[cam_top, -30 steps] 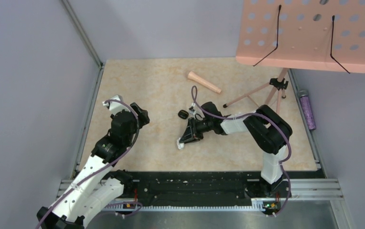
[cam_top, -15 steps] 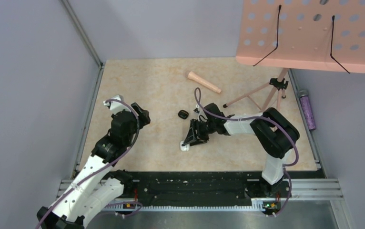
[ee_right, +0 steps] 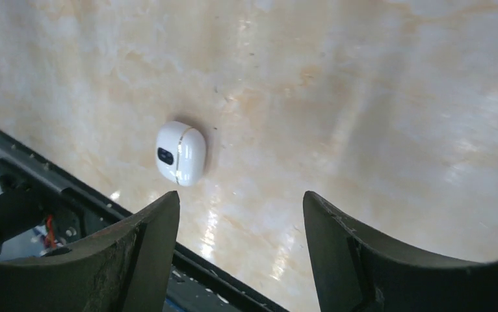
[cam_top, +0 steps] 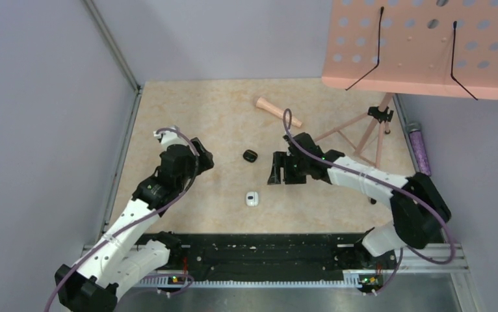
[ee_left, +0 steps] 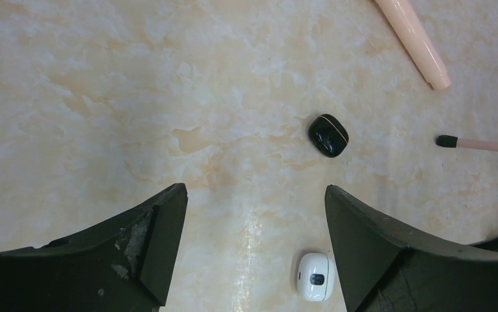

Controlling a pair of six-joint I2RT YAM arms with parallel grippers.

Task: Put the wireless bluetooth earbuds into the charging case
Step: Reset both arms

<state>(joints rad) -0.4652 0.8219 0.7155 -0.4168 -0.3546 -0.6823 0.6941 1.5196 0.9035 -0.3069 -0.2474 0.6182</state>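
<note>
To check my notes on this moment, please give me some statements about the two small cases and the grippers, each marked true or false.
1. The white case lies closed on the table. True.
2. The right gripper holds the white case. False: its jaws stand open and empty, and the case lies apart from them.
3. The black case lies farther from the arm bases than the white case. True.
4. The left gripper is shut on the black case. False: it is open, with nothing between its fingers.
</note>
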